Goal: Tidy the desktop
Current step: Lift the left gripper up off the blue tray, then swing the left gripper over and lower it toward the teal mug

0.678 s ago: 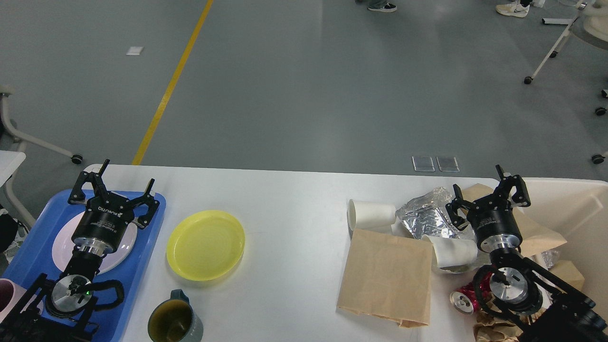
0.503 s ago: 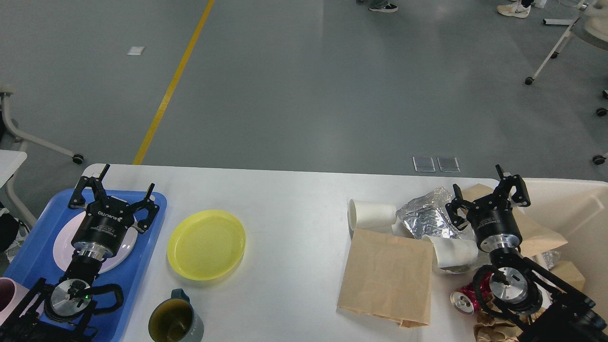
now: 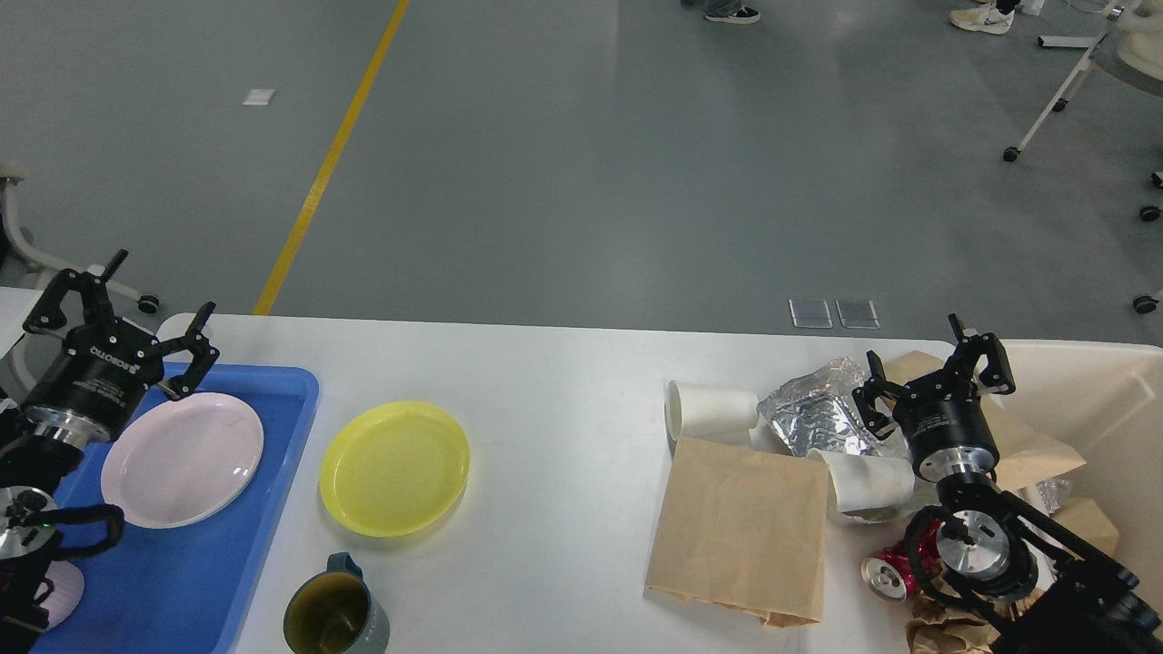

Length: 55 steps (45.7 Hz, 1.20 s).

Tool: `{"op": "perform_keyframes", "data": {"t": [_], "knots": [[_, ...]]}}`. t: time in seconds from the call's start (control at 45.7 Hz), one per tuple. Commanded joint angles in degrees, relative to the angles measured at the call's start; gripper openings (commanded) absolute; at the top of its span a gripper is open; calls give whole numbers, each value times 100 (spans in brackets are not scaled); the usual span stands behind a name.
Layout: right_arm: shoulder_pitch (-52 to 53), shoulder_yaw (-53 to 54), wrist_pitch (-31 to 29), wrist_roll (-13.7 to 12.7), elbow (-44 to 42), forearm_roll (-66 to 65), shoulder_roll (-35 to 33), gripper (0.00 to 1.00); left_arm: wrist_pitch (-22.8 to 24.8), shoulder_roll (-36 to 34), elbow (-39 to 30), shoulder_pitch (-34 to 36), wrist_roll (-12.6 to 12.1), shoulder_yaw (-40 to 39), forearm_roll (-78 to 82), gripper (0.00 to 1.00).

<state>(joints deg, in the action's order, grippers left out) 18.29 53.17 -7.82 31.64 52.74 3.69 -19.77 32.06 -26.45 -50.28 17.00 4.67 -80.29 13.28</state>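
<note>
The white desktop [image 3: 554, 391] spans the view. On it lie a yellow plate [image 3: 394, 468], a grey-green mug [image 3: 334, 616], a brown paper bag [image 3: 740, 527], two white paper cups [image 3: 710, 411], crumpled foil [image 3: 818, 418] and a red can [image 3: 895, 572]. My left gripper [image 3: 118, 309] is open and empty, raised over the far left corner of the blue tray [image 3: 200, 581], which holds a pale pink plate [image 3: 182, 459]. My right gripper [image 3: 931, 368] is open and empty above the foil and crumpled paper.
A beige bin [image 3: 1108, 400] with brown paper scraps stands at the right edge. A pink cup rim [image 3: 54, 595] shows at the tray's near left. Chair legs on castors stand on the grey floor beyond the table.
</note>
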Motion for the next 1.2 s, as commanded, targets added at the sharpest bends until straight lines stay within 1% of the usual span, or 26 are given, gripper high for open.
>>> {"op": "perform_keyframes", "data": {"t": [0.0, 0.109, 0.263, 0.372, 0.481, 0.547, 0.635, 0.7, 0.744, 0.788, 0.853, 0.897, 0.941, 1.05, 1.116, 1.182], "knots": [[0, 0, 0, 0, 0, 0, 8, 100, -7, -974, -52, 706, -124, 899, 25, 96], [0, 0, 0, 0, 0, 0, -1, 100, 55, -1757, -61, 1672, -185, 2322, 43, 96], [-9, 0, 0, 0, 0, 0, 8, 100, -24, -2294, -52, 3500, -54, 5124, -80, 96], [0, 0, 0, 0, 0, 0, 8, 100, -33, -2374, -52, 4652, -53, 6971, -71, 96], [0, 0, 0, 0, 0, 0, 8, 100, 63, -2321, -26, 5952, -124, 8527, -62, 96], [0, 0, 0, 0, 0, 0, 8, 100, 98, -2277, -26, 6787, -115, 9467, -62, 96], [0, 0, 0, 0, 0, 0, 8, 100, 265, -2005, -17, 8000, -141, 10803, -62, 96], [0, 0, 0, 0, 0, 0, -1, 100, 449, -1558, -17, 8765, -150, 11936, -62, 96], [0, 0, 0, 0, 0, 0, -1, 100, 581, -1154, -17, 9109, -89, 12649, -54, 96], [0, 0, 0, 0, 0, 0, -1, 100, 643, -776, -17, 9346, -62, 13194, -62, 96], [0, 0, 0, 0, 0, 0, -1, 100, 653, -152, 27, 9645, -150, 13995, -62, 96], [0, 0, 0, 0, 0, 0, -1, 100, 652, 366, 53, 9830, -159, 14452, -62, 96], [0, 0, 0, 0, 0, 0, -1, 100, 705, 718, 10, 10084, -133, 14821, -62, 96], [0, 0, 0, 0, 0, 0, -1, 100, 863, 904, -87, 10455, -159, 15016, -54, 96], [0, 0, 0, 0, 0, 0, -1, 100, 1187, 1237, -297, 10683, -150, 15174, -54, 96], [0, 0, 0, 0, 0, 0, -1, 100, 1600, 1616, -762, 11191, -107, 15446, -54, 96]]}}
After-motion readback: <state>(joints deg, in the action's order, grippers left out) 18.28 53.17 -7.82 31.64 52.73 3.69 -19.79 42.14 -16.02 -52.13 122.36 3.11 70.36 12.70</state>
